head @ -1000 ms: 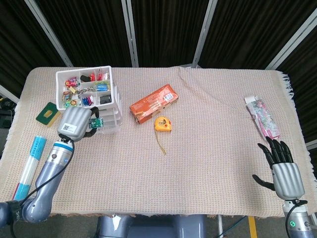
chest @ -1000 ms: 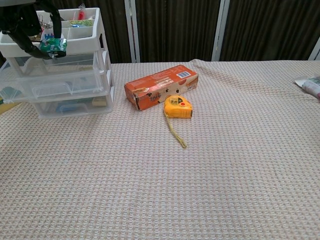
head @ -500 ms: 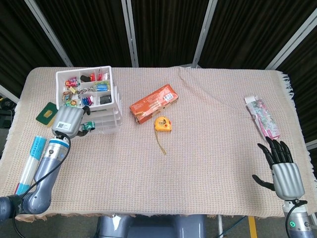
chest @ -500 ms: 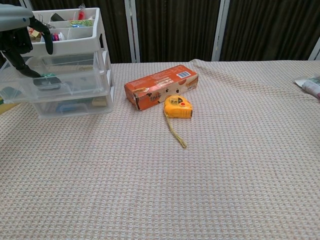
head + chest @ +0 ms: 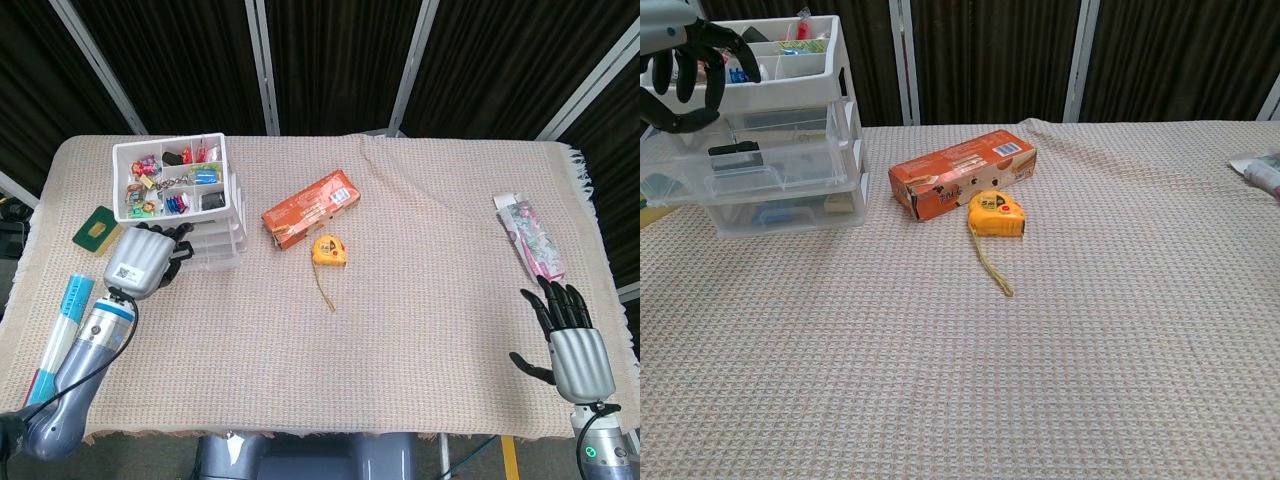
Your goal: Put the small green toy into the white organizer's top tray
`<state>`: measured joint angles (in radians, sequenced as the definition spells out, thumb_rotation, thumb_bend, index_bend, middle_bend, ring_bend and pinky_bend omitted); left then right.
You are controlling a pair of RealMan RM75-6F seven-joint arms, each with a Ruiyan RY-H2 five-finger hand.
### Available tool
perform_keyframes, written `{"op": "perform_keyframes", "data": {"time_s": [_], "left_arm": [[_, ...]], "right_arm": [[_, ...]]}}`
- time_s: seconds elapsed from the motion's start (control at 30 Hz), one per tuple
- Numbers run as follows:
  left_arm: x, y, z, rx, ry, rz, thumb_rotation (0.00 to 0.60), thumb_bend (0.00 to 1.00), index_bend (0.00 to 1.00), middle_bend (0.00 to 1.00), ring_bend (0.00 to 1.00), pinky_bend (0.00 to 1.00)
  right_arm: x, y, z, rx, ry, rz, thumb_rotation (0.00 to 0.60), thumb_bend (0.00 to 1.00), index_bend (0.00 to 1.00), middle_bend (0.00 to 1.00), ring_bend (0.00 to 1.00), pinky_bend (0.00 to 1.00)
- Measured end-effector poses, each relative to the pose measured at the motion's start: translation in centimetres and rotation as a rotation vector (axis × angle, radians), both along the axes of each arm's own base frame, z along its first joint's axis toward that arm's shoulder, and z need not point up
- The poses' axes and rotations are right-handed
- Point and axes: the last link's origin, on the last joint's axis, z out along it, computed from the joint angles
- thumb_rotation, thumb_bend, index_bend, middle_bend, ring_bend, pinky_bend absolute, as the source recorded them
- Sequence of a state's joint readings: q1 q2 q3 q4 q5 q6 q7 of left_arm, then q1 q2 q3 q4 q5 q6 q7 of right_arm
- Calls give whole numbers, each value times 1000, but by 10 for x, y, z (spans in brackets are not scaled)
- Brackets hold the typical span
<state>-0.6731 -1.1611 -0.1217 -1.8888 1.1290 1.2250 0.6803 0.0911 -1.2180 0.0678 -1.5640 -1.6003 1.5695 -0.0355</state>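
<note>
The white organizer (image 5: 232, 190) stands at the table's back left, its top tray (image 5: 790, 94) filled with small colourful items. My left hand (image 5: 140, 262) hovers at the organizer's front, level with the top tray in the chest view (image 5: 685, 70). Its fingers are curved and apart, and I see nothing in them. A small dark piece with a pale top (image 5: 734, 152) lies at the front of the clear middle drawer; it may be the green toy, though I cannot tell. My right hand (image 5: 575, 340) hovers open at the front right corner, far from everything.
An orange box (image 5: 310, 208) and a yellow tape measure (image 5: 330, 250) lie mid-table. A green card (image 5: 96, 230) and a blue-white tube (image 5: 62, 325) sit left of the organizer. A printed packet (image 5: 530, 235) lies at the far right.
The green toy has left my left hand's fingers and dropped toward the middle drawer front. The hand drew back and down from the organizer. The right hand has not moved.
</note>
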Motion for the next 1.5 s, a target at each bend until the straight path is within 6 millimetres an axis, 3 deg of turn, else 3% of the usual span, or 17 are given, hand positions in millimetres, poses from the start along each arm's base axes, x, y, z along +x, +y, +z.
{"op": "perform_keyframes", "data": {"time_s": [0.13, 0.27, 0.4, 0.6, 0.93, 1.23, 1.5], "left_arm": [[0, -20, 2, 0, 78, -171, 600, 1000, 338, 204, 140, 232], [-9, -44, 1, -2, 201, -377, 600, 1000, 339, 168, 110, 222], [-41, -64, -1, -31, 372, -542, 600, 1000, 338, 154, 99, 213], [-85, -74, -12, -112, 591, -623, 600, 1000, 338, 152, 94, 211], [-108, -49, -27, -148, 677, -542, 600, 1000, 339, 144, 89, 206], [-106, -27, -42, -122, 651, -472, 600, 1000, 337, 133, 89, 206], [-103, -9, -41, -59, 613, -398, 600, 1000, 336, 132, 89, 206]], "right_arm": [[0, 0, 0, 2, -3, -3, 600, 10, 139, 0, 0, 0], [1, 0, -1, 2, -4, -2, 600, 9, 139, 0, 0, 0], [1, 0, -1, 0, -4, -3, 600, 10, 139, 0, 0, 0], [1, -1, 0, -1, -7, -6, 600, 9, 139, 0, 0, 0], [1, -1, 0, -2, -8, -2, 600, 9, 139, 0, 0, 0], [1, 0, 0, -3, -10, 0, 600, 10, 139, 0, 0, 0], [1, 0, 0, 1, -9, 2, 600, 10, 139, 0, 0, 0]]}}
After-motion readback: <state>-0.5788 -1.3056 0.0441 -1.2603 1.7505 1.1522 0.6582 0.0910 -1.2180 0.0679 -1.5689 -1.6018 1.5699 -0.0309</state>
